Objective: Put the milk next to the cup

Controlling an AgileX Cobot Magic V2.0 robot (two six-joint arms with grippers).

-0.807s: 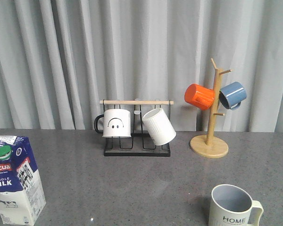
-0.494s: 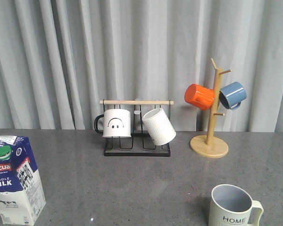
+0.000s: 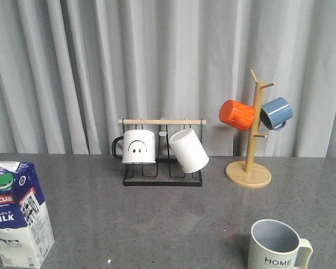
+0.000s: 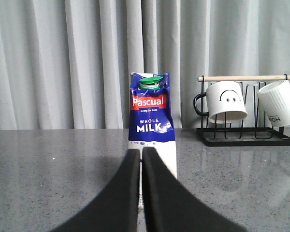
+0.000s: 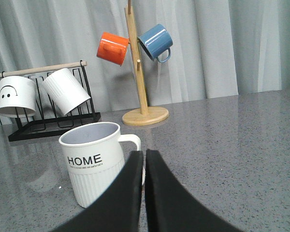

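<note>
A: We are logging the milk [image 3: 19,214] standing upright on the grey bench [image 3: 157,218], at about eight o'clock in the front view. The cup [image 3: 277,245] is sitting at about five o'clock, well apart from it.

B: We are seeing the same. The left end effector [image 4: 140,157] is resting with its fingers pressed nearly together, holding nothing, the carton just beyond its tips. The right end effector [image 5: 144,157] is likewise narrow and holding nothing, the cup just beside its tips.

A: At twelve o'clock we are noting a black wire rack [image 3: 162,178] carrying a smiley-face mug [image 3: 138,146] and a ribbed mug [image 3: 189,151]. At two o'clock a wooden mug tree [image 3: 250,151] is bearing an orange mug [image 3: 236,115] and a blue mug [image 3: 276,113].
</note>
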